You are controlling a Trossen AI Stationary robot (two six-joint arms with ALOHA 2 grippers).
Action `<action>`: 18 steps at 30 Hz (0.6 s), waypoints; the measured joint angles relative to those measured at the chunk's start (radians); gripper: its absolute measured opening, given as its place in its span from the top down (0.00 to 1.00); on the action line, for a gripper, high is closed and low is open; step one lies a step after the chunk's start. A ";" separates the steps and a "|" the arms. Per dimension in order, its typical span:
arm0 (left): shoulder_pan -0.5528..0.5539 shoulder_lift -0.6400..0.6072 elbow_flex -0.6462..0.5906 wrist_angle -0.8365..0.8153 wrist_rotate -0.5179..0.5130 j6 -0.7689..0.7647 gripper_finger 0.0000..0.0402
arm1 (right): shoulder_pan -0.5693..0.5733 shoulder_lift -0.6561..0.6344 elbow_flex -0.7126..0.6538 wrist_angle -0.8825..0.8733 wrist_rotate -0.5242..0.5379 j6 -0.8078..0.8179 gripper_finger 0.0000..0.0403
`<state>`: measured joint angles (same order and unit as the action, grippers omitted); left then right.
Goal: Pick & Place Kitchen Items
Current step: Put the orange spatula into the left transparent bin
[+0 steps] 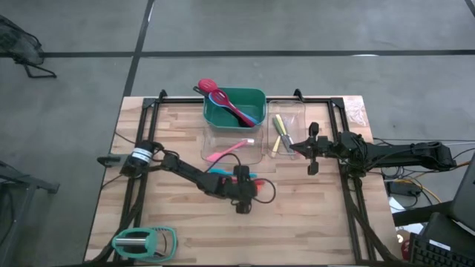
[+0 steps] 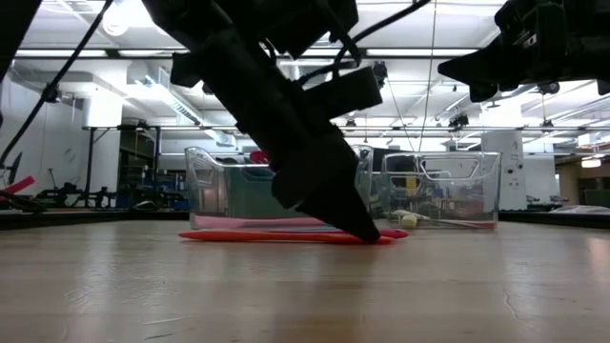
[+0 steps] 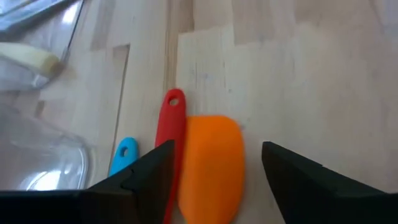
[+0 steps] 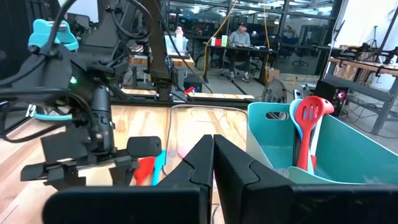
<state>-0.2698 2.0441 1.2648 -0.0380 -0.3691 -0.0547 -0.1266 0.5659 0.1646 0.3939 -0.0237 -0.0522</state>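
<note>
Item: left gripper [image 3: 214,165]. Down at the table top, fingers spread apart, empty. Between its fingers lies the orange flat plastic spatula blade [image 3: 210,163], flat on the wood; just beside that, toward one finger, the red slim plastic utensil handle [image 3: 169,134] with a hole at its end, then the blue slim plastic utensil handle [image 3: 124,154]. You are at the grasp step for this cluster, by my reading: the fingers straddle the orange blade and nothing is gripped yet.

Item: right gripper [image 4: 212,163]. Held in the air, well apart from the left one, over the clear plastic bin [image 1: 302,111]; fingers pressed together, holding nothing. It waits.

Item: green plastic bin [image 1: 256,95], beyond the left gripper, already holding red and blue utensils.

Next move, as you should judge it: close on the orange blade alone. The red handle lies touching or nearly touching it, so you risk catching both.
</note>
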 joint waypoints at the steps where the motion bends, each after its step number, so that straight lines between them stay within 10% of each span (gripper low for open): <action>1: 0.002 0.000 -0.005 0.001 0.004 0.000 0.39 | 0.000 0.000 0.000 0.000 0.000 0.000 0.98; 18: 0.057 -0.002 -0.025 -0.001 0.114 -0.038 0.50 | 0.000 0.000 0.000 0.000 0.000 0.000 0.98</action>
<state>-0.2131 2.0422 1.2397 -0.0389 -0.2547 -0.0927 -0.1265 0.5659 0.1646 0.3935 -0.0238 -0.0525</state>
